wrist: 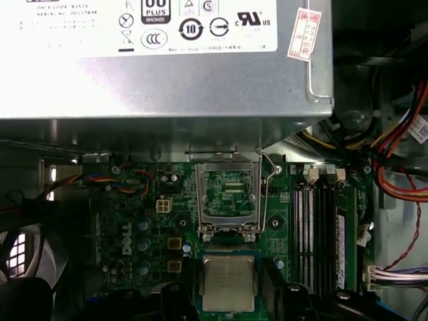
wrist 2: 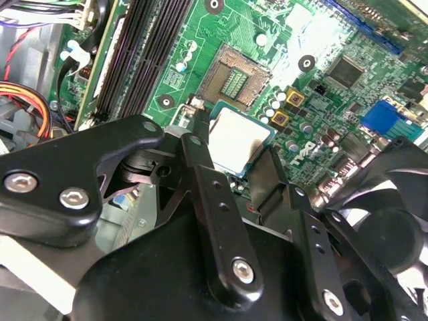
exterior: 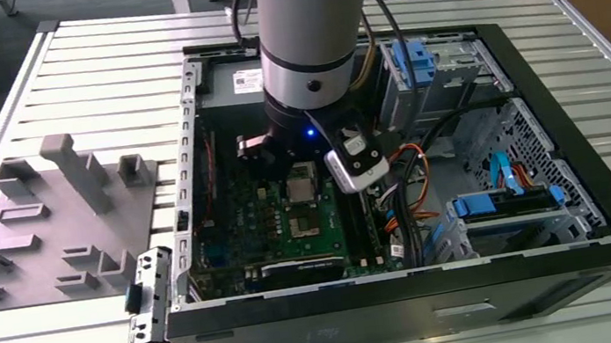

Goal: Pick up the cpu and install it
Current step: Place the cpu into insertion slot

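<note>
The cpu (wrist 2: 239, 136) is a small square chip with a silver top and a blue-green rim. It sits between the black fingers (wrist 2: 200, 144) of my gripper (wrist 2: 235, 142), which is shut on its two sides. It hangs over the green motherboard (wrist 2: 348, 114), just short of the open metal-framed socket (wrist 2: 237, 77), whose centre is bare. In the first wrist view the cpu (wrist: 229, 281) is in my gripper (wrist: 229, 289), close to the socket's frame and lever (wrist: 229, 197). In the exterior view the cpu (exterior: 303, 178) shows under the arm, inside the open computer case (exterior: 591, 187).
A grey plastic tray (exterior: 52, 222) with raised blocks lies at the exterior view's left on the slatted table (exterior: 90, 67). The power supply (wrist: 154, 73), memory slots (wrist: 319, 221), cable bundles (exterior: 408, 184), drive bays (exterior: 499, 203) and a black fan (wrist 2: 394, 227) crowd the socket.
</note>
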